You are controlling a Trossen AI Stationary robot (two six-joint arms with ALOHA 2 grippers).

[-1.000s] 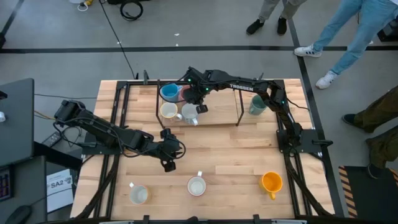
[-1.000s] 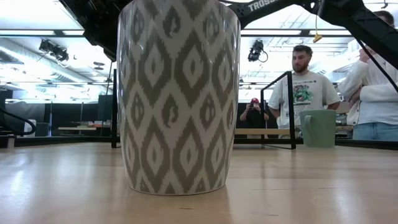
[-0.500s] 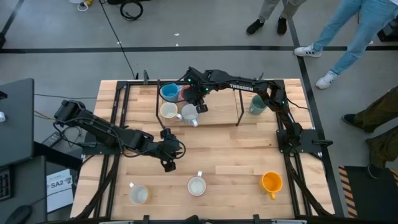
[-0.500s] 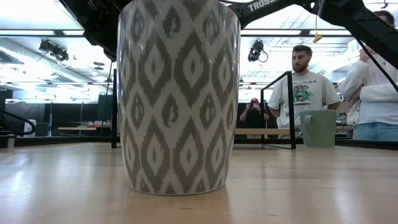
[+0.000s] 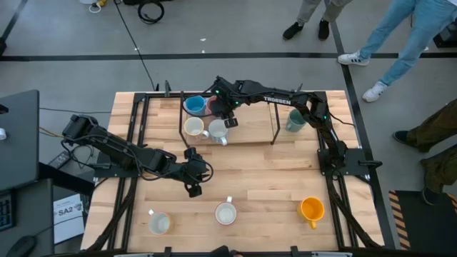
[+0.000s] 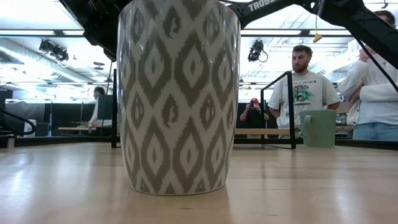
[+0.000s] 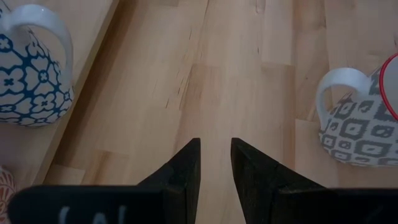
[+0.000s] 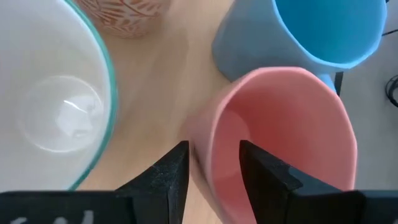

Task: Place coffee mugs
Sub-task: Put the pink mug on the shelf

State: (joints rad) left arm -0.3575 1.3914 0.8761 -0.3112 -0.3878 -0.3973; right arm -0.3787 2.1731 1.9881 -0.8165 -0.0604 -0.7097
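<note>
My right gripper [image 8: 213,163] is open over the far-left mug group. Its fingers stand on either side of the pink mug's [image 8: 283,134] near wall, one inside and one outside, with a gap showing on both sides. The pink mug [image 5: 211,108] stands next to the blue mug [image 5: 193,106] on the raised board, along with a cream mug [image 5: 193,127] and a white mug [image 5: 218,133]. The dark green mug [image 5: 295,121] stands far right. The orange mug [image 5: 312,209], a white mug [image 5: 226,213] and a pale mug [image 5: 158,223] stand along the near edge. My left gripper [image 7: 216,149] waits mid-table with a narrow gap between its fingers.
A black metal frame [image 5: 274,123] stands over the raised board at the far side. In the low view a patterned mug [image 6: 179,93] fills the foreground. In the left wrist view, a blue-flowered mug [image 7: 31,71] and a grey-patterned mug [image 7: 364,124] flank bare wood. People stand beyond the far edge [image 6: 306,87].
</note>
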